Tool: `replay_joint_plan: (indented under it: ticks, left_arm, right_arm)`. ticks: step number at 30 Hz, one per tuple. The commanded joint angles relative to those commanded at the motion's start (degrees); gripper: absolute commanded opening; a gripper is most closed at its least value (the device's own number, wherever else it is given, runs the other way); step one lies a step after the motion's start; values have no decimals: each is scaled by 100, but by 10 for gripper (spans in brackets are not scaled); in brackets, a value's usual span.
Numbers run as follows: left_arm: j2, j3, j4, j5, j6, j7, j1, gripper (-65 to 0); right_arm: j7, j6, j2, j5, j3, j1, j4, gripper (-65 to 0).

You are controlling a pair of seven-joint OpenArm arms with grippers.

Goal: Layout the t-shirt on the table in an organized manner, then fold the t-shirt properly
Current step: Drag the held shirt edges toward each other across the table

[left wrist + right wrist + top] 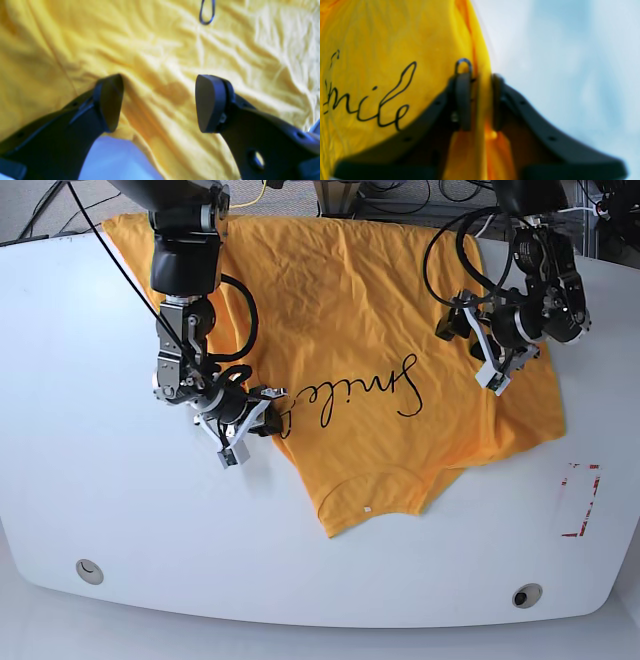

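The right gripper (478, 100) pinches the t-shirt's (380, 350) side edge, probably to tug it flat; the left gripper (160, 102) hovers spread above the fabric lying skewed on the table (100, 480).

White glossy table (120, 510), curved front edge. Two round grommet holes near the front: one front-left (89, 571), one front-right (526, 594). Red-marked rectangle (580, 500) at right. Orange-yellow t-shirt (360, 310) lies on it, wrinkled, script side up, collar toward the front, far edge at the table's back.
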Motion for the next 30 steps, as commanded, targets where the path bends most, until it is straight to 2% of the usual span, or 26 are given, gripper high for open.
replay_joint_plan:
  ticks: [5, 8, 13, 23, 30]
  left_arm:
    - [-105, 343, -659, 501, 0, -475, -378, -342]
    - [-229, 527, -1081, 826, 0, -703, -703, -351]
    - [-360, 580, -1626, 1108, 0, -818, -1310, -351]
    - [-571, 607, -1881, 1160, 0, -818, -2268, -351]
    - [-580, 905, -1855, 1152, 0, -818, -2620, -350]
  right_arm:
    - [-9, -9, 176, 26, 26, -18, 9, -645]
    - [-9, -9, 352, 26, 35, -62, 9, -645]
    - [-18, -9, 571, 26, 255, -343, 273, -645]
    - [-615, -9, 598, 26, 923, -1257, 1495, -637]
    - [-695, -35, 580, 18, 1099, -1723, 2171, -625]
